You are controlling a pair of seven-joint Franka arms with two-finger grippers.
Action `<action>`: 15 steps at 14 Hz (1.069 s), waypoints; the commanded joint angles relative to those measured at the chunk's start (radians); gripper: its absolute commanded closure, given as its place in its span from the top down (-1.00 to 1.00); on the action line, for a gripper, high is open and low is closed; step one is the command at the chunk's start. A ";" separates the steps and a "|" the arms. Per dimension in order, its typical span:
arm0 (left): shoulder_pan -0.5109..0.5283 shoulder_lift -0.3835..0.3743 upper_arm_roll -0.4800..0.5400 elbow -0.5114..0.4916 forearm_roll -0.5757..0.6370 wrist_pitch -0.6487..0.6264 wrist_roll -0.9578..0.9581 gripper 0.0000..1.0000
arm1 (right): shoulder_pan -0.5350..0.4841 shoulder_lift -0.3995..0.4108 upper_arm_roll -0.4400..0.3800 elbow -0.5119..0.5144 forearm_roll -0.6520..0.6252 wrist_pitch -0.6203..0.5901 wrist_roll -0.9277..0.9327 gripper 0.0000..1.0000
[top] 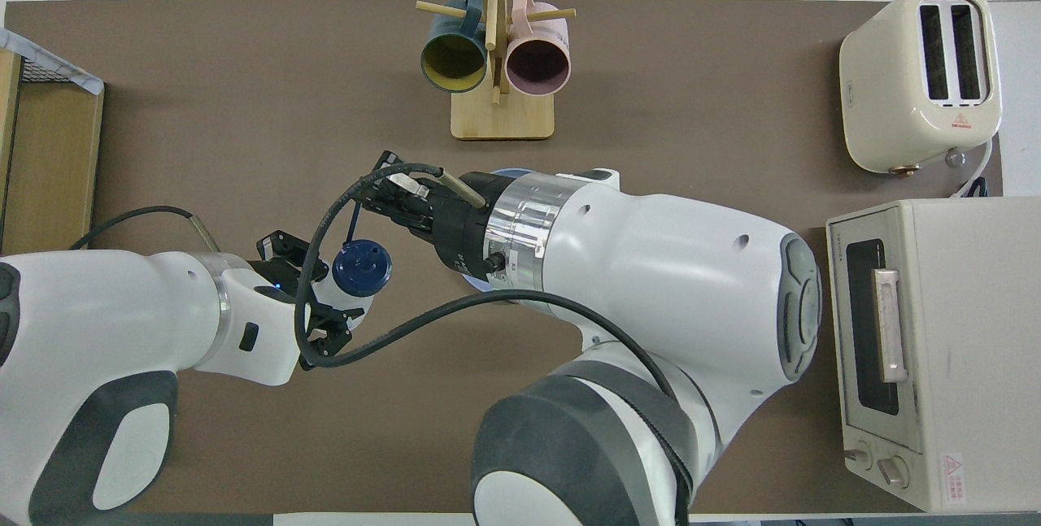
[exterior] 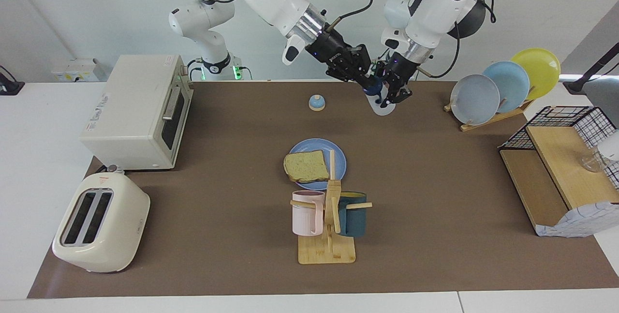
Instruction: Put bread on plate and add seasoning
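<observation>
Bread [exterior: 305,166]: we see it lying on the plate [exterior: 338,158], at the centre of the facing view, just above the mug rack [exterior: 329,235].
Seasoning [exterior: 382,101]: we find it in the upper middle of the facing view, over the worktop [exterior: 435,216], its navy cap [top: 362,267] showing.
Left gripper [exterior: 394,93]: jaws clamped on the seasoning.
Right gripper [exterior: 365,81]: at the cap; we cannot tell how its jaws stand.
Bell [exterior: 316,103]: beside the bottle, toward the upper centre.
</observation>
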 commanded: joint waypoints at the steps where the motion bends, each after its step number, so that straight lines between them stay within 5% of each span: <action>1: 0.003 -0.015 0.007 -0.006 -0.004 -0.009 0.023 -1.00 | -0.082 -0.023 -0.001 0.000 -0.182 -0.173 -0.031 1.00; 4: 0.002 0.020 0.006 0.042 0.032 -0.017 0.015 -1.00 | -0.180 -0.035 -0.002 0.015 -0.496 -0.401 -0.110 1.00; 9: -0.007 0.176 -0.014 0.255 0.204 -0.161 -0.009 -1.00 | -0.427 -0.005 -0.006 0.187 -0.703 -0.823 -0.475 1.00; 15: -0.029 0.394 -0.082 0.470 0.408 -0.310 -0.066 -1.00 | -0.525 -0.040 -0.004 0.203 -0.789 -1.023 -0.664 1.00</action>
